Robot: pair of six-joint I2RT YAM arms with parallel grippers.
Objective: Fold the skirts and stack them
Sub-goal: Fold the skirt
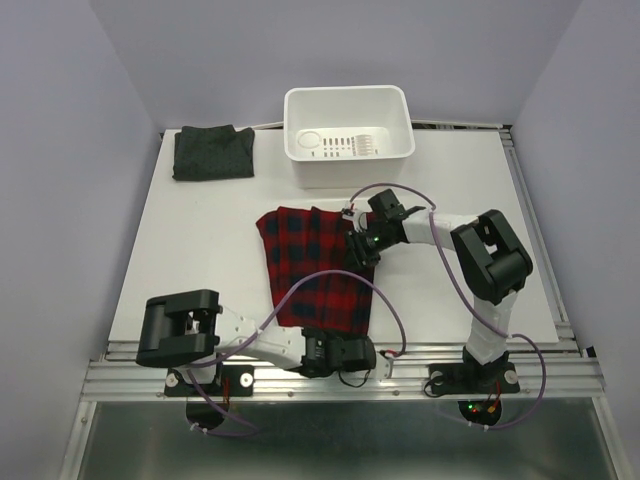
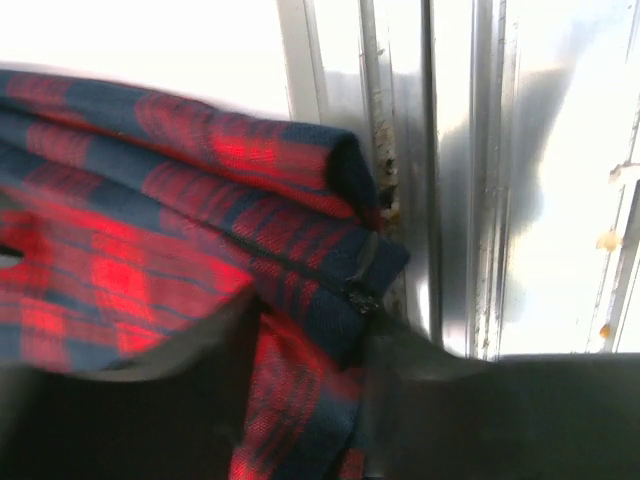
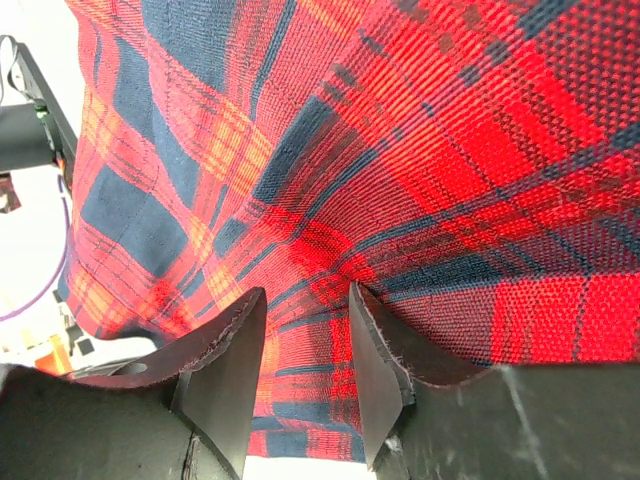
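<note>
The red-and-navy plaid skirt [image 1: 318, 268] lies spread on the middle of the white table. My left gripper [image 1: 345, 353] is at the table's near edge, closing on the skirt's near corner. In the left wrist view the plaid cloth [image 2: 150, 230], with its zip, runs down between the dark fingers [image 2: 120, 420]. My right gripper [image 1: 362, 246] is at the skirt's right edge, and its jaws are part open over the plaid [image 3: 375, 330]. The charcoal grey skirt [image 1: 212, 152] lies folded at the back left, away from both grippers.
A white plastic tub [image 1: 348, 122] stands at the back centre, just beyond the plaid skirt. The aluminium rail [image 1: 330, 378] runs along the near edge, right beside the left gripper; it also shows in the left wrist view [image 2: 440, 150]. Purple cables loop from both arms.
</note>
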